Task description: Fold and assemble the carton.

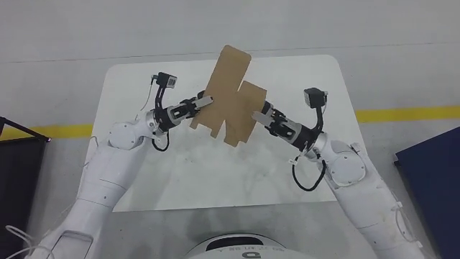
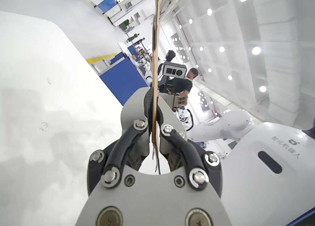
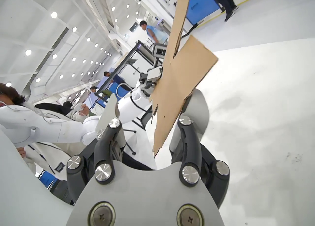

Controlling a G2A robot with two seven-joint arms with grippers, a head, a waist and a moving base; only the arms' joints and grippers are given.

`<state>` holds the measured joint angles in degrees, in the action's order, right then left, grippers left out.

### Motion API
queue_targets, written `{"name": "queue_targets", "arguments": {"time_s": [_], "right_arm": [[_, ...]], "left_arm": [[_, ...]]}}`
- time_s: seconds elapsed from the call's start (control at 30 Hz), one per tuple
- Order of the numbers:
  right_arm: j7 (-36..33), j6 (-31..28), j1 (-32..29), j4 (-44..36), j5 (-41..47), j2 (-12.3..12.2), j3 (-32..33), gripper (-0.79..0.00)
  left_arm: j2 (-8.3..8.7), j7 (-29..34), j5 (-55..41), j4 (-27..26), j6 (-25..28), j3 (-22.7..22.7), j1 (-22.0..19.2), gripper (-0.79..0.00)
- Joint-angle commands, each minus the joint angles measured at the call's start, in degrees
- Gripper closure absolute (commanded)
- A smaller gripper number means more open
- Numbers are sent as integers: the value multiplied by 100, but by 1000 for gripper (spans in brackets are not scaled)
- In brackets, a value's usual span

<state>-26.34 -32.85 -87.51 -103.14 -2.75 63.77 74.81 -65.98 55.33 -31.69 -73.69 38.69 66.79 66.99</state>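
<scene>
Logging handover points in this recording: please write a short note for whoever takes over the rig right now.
Left gripper: shut on one edge of the carton.
Right gripper: open, with a finger on each side of the carton's opposite edge, not clamped.
Carton: an unassembled cardboard blank, held up above the white table between the two arms, with one panel angled away from the rest.
Done: the blank is off the table and in hand.
Left: close the right gripper if a second hold is wanted, then do all the folding and assembly. No box shape is formed yet.
</scene>
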Motion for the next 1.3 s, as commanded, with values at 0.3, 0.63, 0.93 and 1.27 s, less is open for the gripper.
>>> {"name": "queue_targets", "arguments": {"time_s": [0.3, 0.63, 0.93, 1.27], "right_arm": [[601, -56, -508, -264, -92, -66, 828, -785], [601, -56, -508, -264, -92, -66, 828, -785], [601, -56, -508, -264, -92, -66, 828, -785], [601, -56, -508, -264, -92, -66, 828, -785]], "left_arm": [[-50, 953, -1731, 398, -544, -67, 7, 0], [-223, 539, -5047, 77, -2376, 29, 398, 0], [-376, -265, -8300, -88, -5416, 142, 707, 0], [-524, -2572, -10985, -330, -7462, -259, 957, 0]]}}
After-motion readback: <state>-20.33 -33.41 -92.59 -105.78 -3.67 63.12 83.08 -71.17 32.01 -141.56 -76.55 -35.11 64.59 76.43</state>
